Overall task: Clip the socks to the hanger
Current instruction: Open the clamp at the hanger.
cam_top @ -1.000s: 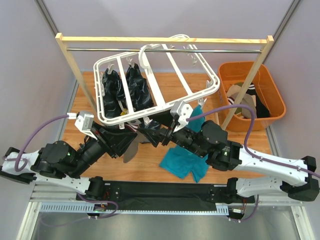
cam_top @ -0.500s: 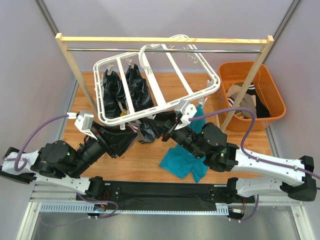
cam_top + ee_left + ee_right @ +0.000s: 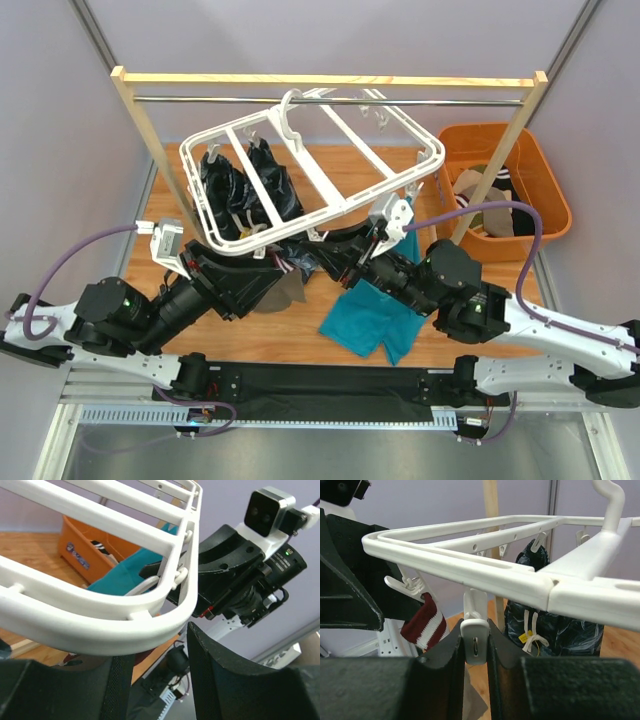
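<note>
The white hanger (image 3: pixel 330 205) hangs tilted from the metal rail. Two dark glossy cloths (image 3: pixel 245 190) are clipped under its far left. My right gripper (image 3: pixel 475 647) is shut on a small white clip (image 3: pixel 475 639) beneath the hanger's near bar (image 3: pixel 470 570). To its left a red-and-white striped sock (image 3: pixel 426 625) dangles from another clip. My left gripper (image 3: pixel 157 642) stands open just under the hanger's rounded rim (image 3: pixel 100 630), nothing between its fingers (image 3: pixel 225 680). A teal sock (image 3: pixel 365 318) lies on the table, and a grey-brown sock (image 3: pixel 290 292) hangs by the left gripper (image 3: pixel 275 268).
An orange bin (image 3: pixel 545 175) at the right holds more socks. The wooden rack's posts (image 3: pixel 150 140) and metal rail (image 3: pixel 200 99) stand behind the hanger. The two arms nearly meet under the hanger's near edge. The right arm's wrist camera (image 3: pixel 267 510) sits close to my left gripper.
My right gripper has closed onto the clip and moved right. The hanger has swung and tilted with it. The left gripper's opening is unchanged.
</note>
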Controlling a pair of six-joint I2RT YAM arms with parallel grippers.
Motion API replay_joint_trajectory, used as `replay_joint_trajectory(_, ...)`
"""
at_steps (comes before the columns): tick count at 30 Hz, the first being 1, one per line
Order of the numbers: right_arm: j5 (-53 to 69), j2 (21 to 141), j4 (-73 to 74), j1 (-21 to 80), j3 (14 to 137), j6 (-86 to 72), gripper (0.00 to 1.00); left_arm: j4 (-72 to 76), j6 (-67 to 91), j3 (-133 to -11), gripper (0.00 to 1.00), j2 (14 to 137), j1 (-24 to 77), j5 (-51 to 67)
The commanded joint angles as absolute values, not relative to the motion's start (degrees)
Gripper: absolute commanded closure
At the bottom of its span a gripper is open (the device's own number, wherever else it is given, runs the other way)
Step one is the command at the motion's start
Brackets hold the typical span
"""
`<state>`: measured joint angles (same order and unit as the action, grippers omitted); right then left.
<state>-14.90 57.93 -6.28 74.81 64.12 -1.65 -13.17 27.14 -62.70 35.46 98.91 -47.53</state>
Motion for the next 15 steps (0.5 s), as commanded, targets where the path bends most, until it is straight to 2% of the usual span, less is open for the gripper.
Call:
replay_joint_trajectory(1, -12.5, 58.8, 7.6, 74.7, 72.7, -6.8, 1.00, -8.2, 28.6, -65.4, 0.48, 37.9, 99.1, -42.2)
replay_joint_trajectory(11, -9.9, 67.7, 42.1, 74.7, 93.1, -12.6, 1.00, -4.0, 35.3, -65.1, 0.45, 41.0, 99.0, -42.5)
replay_joint_trajectory(15, -9.5, 70.4, 50.7, 74.8, 98.7, -13.2, 1.00, 4.8, 33.4, -62.8, 0.44, 40.6, 99.0, -39.5)
